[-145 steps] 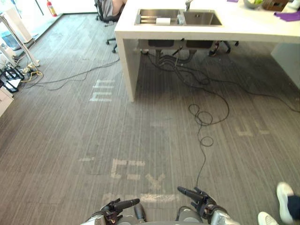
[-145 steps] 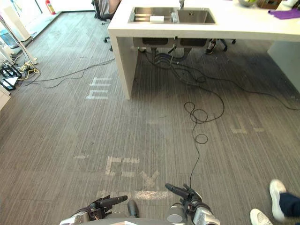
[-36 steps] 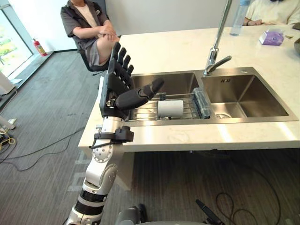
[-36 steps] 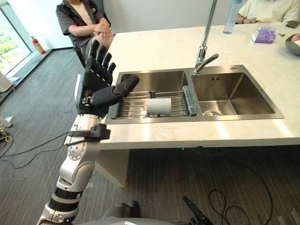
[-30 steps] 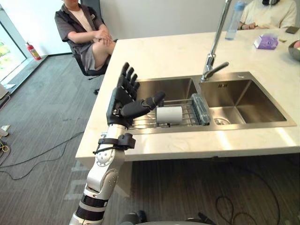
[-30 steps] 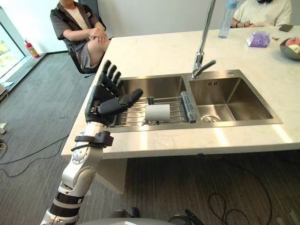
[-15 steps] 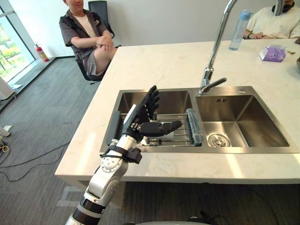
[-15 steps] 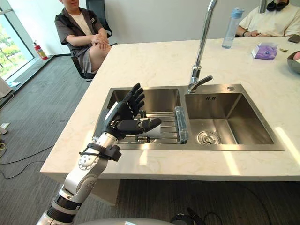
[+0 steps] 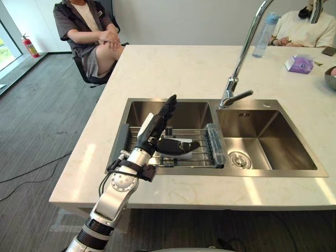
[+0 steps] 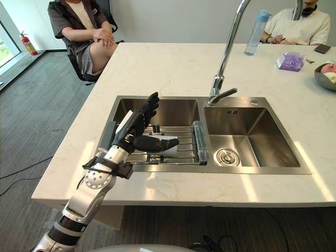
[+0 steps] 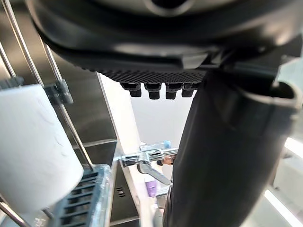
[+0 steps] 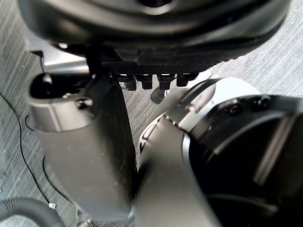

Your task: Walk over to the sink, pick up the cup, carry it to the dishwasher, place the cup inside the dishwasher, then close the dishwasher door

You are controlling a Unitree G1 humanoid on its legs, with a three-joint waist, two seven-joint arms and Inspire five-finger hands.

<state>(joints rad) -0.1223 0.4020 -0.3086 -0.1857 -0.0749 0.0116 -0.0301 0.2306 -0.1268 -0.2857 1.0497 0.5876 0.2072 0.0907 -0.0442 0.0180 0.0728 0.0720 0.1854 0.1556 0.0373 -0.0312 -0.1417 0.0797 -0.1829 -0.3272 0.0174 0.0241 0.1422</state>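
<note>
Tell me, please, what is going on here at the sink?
The robot stands at the sink and reaches its left hand over the left basin. A white cup lies there on its side on a wire rack. The fingers are straight and the thumb stretches out over the cup, so nothing is gripped yet. The right hand hangs open, low beside the robot.

**Left arm reaching forward, hand spread open**

The left arm [image 9: 113, 197] is stretching forward from the lower left, with the forearm rising toward the wrist. The left hand [image 9: 152, 128] is standing on edge, its fingers [image 9: 169, 106] straight and pointing away. Its thumb [image 9: 181, 146] is sticking out sideways to the right. The right hand [image 12: 156, 19] is idling in its wrist view, fingers relaxed and holding nothing.
</note>
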